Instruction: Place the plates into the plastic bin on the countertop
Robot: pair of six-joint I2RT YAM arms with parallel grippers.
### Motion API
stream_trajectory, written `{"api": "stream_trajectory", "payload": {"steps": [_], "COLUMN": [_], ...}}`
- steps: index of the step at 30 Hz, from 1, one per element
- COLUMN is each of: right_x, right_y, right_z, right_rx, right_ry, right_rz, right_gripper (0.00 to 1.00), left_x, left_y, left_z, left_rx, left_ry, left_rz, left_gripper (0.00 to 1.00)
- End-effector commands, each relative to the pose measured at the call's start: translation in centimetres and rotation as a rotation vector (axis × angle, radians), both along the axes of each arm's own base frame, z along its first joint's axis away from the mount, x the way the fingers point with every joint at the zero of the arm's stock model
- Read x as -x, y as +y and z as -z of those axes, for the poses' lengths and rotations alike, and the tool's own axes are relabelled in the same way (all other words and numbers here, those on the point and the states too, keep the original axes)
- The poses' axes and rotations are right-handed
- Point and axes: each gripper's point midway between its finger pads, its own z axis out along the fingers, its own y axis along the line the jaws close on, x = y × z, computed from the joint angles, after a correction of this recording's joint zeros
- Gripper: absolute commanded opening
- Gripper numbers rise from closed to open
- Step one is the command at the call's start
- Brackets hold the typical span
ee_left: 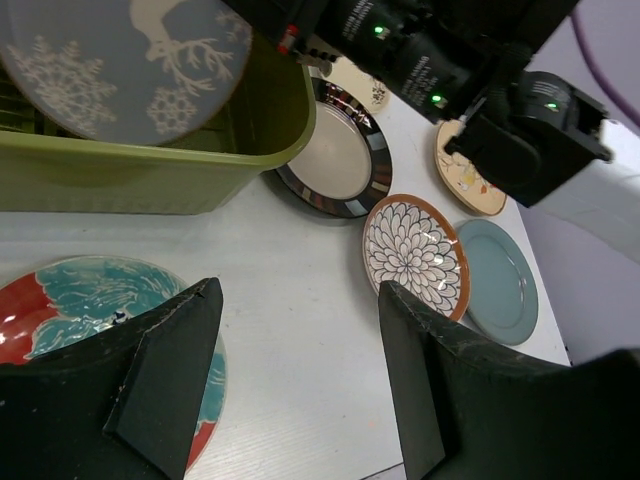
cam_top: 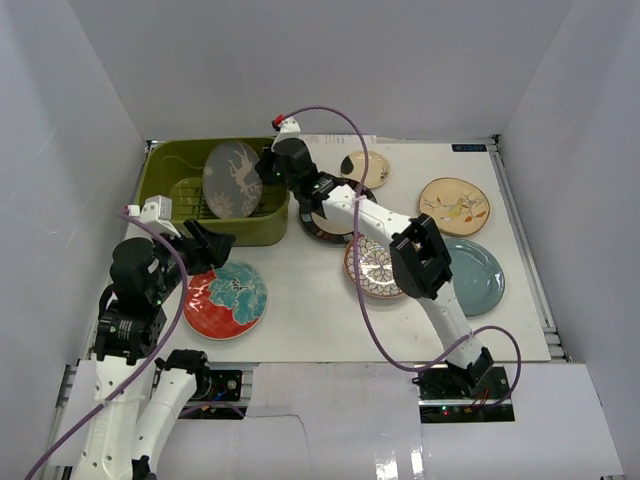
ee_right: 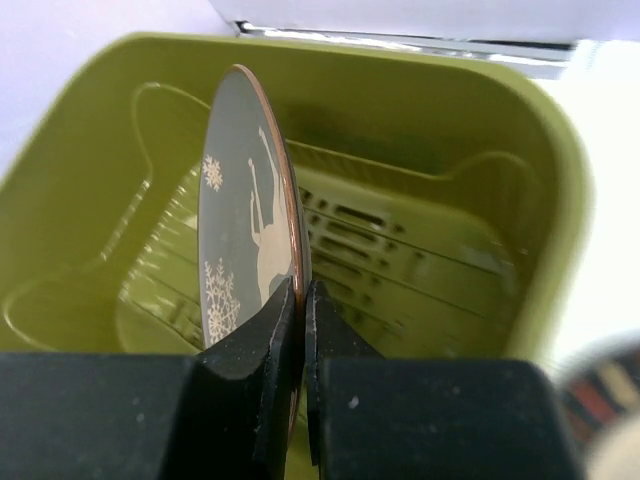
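My right gripper (ee_right: 300, 300) is pinched tight on the rim of the grey plate (ee_right: 245, 230), holding it on edge just inside the green bin (ee_right: 440, 130). I should leave it standing on edge and let go. My left gripper (ee_left: 300, 295) hangs open.

One plate (cam_top: 232, 178) stands on edge inside the bin (cam_top: 255, 230), at the countertop's (cam_top: 310, 290) far-left corner.
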Motion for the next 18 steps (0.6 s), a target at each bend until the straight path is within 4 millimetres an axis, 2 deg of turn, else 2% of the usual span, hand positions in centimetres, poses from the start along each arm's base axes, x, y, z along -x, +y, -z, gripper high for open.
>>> {"api": "stream_trajectory", "payload": {"steps": [1, 2, 3, 4, 8, 11, 12, 13, 14, 16, 17, 18], "right_x": [-0.5, -0.7, -1.0, -1.1, -1.2, -1.1, -1.0, -0.9, -0.6, -0.4, -0.1, 0.1], "right_y": [3.7, 4.4, 5.4, 5.8, 6.0, 5.3, 5.3, 5.3, 5.4, 5.3, 5.2, 5.0], "right_z": [-7.9, -7.7, -5.6, -6.8, -2.6, -1.3, -1.4, -1.6, -2.4, -3.8, -5.5, -6.2], "right_rx": [-0.302, -0.319, -0.310, -0.345, -0.294, -0.259, -0.251, -0.244, -0.238, -0.237, -0.232, -0.222], "right_ry": [-0.073, -0.066, -0.041, -0.046, 0.003, 0.008, 0.003, -0.002, -0.023, -0.048, -0.088, -0.096], "right_rz": [-0.011, -0.009, -0.012, -0.014, 0.012, 0.031, 0.028, 0.024, 0.015, 0.006, -0.006, -0.013], "right_gripper": [0.08, 0.08, 0.09, 0.11, 0.17, 0.41, 0.59, 0.66, 0.77, 0.85, 0.91, 0.93], "left_x": [-0.1, -0.1, -0.1, -0.2, -0.2, -0.4, -0.4, -0.5, -0.5, -0.5, -0.5, -0.5], "left_y": [-0.3, -0.3, -0.4, -0.5, -0.5, -0.6, -0.6, -0.7, -0.7, -0.7, -0.8, -0.9], "left_z": [-1.5, -1.4, -1.3, -1.5, -1.3, -1.1, -1.0, -0.9, -0.7, -0.4, -0.2, 0.3], "left_rx": [0.006, 0.008, 0.011, 0.013, 0.015, 0.024, 0.027, 0.028, 0.031, 0.033, 0.036, 0.045], "left_ry": [-0.034, -0.030, -0.028, -0.030, -0.026, -0.017, -0.016, -0.009, -0.003, 0.006, 0.015, 0.035], "left_rz": [0.016, 0.017, 0.021, 0.023, 0.023, 0.024, 0.025, 0.026, 0.025, 0.024, 0.024, 0.026], "left_gripper": [0.74, 0.75, 0.75, 0.75, 0.75, 0.75, 0.75, 0.75, 0.76, 0.77, 0.77, 0.77]}}
